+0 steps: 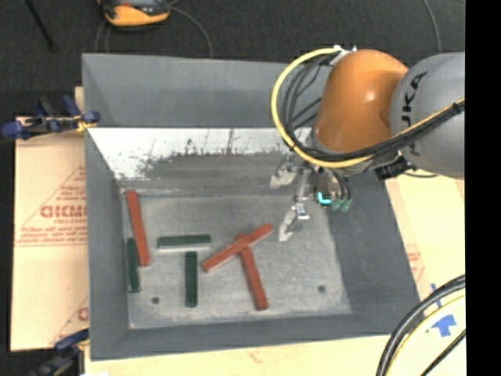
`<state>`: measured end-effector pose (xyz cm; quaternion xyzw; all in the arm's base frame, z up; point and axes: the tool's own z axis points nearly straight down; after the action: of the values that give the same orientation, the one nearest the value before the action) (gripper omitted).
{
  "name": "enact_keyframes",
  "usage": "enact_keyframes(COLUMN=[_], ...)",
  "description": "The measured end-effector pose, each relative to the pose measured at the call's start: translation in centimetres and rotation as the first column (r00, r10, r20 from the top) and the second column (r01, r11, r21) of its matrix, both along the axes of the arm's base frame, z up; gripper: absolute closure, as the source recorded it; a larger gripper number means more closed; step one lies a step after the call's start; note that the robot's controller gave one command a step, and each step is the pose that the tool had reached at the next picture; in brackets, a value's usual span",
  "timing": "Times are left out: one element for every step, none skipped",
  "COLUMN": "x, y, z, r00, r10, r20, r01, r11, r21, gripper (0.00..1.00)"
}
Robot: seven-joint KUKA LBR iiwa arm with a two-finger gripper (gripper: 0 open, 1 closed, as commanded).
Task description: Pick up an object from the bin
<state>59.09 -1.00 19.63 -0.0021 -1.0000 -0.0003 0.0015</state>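
The jaws stand open with nothing between them, over the right middle of the grey metal bin. The lower fingertip is just beside the upper right end of a long flat red stick, which lies slantwise on the bin floor. A second red stick touches it from below. Dark green sticks lie to the left, close by.
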Motion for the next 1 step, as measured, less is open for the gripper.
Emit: enact_keyframes(x=[0.16], y=[-0.01], z=[0.43], r00=[1.0], r10=[0.0], r20=[0.008], r01=[0.0], r11=[1.0], r21=[0.0], gripper=[0.0])
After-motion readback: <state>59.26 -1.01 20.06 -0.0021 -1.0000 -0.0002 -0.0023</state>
